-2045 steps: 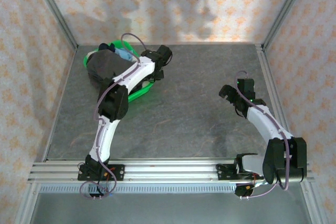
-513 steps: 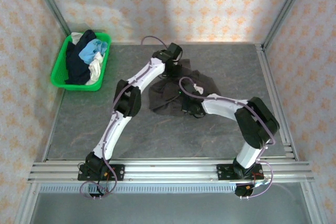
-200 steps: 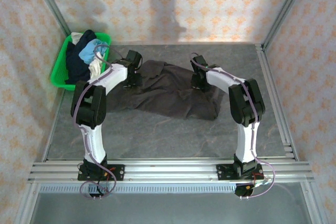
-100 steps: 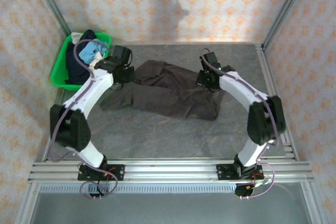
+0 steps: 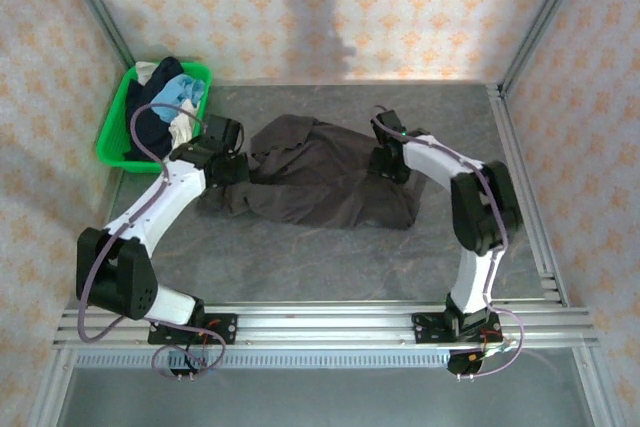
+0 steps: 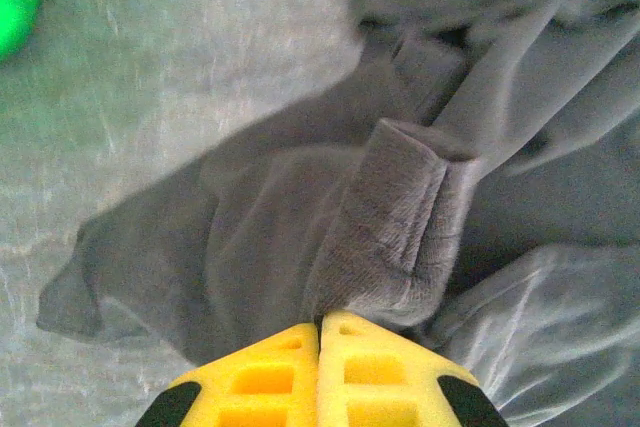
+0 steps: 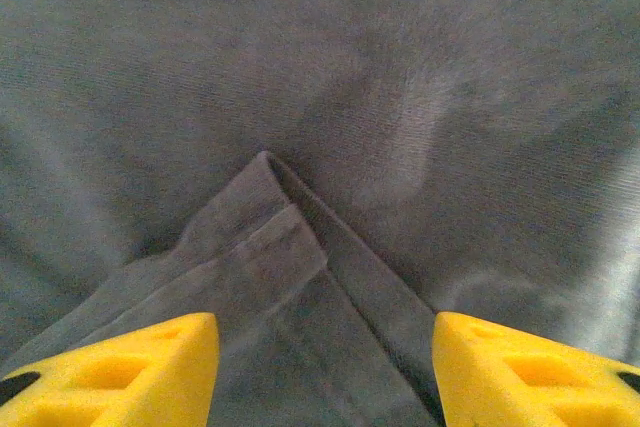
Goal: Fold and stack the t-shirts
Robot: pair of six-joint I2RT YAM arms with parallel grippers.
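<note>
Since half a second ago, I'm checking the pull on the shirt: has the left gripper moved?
Yes. The left gripper, shut on the dark brown-grey t-shirt, has drawn back from beside the green basket's middle to level with its near rim.

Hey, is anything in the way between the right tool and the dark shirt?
Nothing visible is. The right tool is open directly over the dark shirt, with a folded corner of the cloth right in front of it. The left tool is shut on a bunched fold.
</note>
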